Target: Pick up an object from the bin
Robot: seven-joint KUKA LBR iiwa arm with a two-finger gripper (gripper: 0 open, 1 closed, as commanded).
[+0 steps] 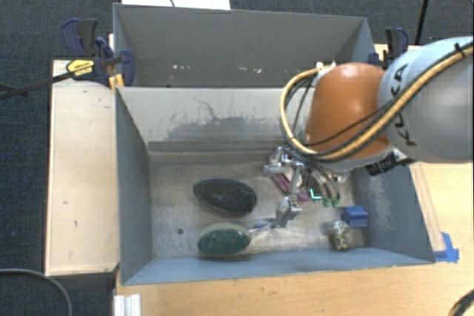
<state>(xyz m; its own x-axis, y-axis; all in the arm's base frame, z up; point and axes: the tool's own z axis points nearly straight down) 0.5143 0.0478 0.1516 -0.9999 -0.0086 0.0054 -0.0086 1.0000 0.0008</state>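
Green oval brush [222, 241] at bin [133, 181] front, thin handle [259, 227] near gripper [287, 212] (open/closed: can't tell): prob. light, stiff; bristles yield, so grasp at handle.

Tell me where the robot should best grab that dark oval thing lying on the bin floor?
Probably across its narrow middle, coming straight down. The dark oval thing lies flat, long axis running left to right, with bare bin floor along both long sides.
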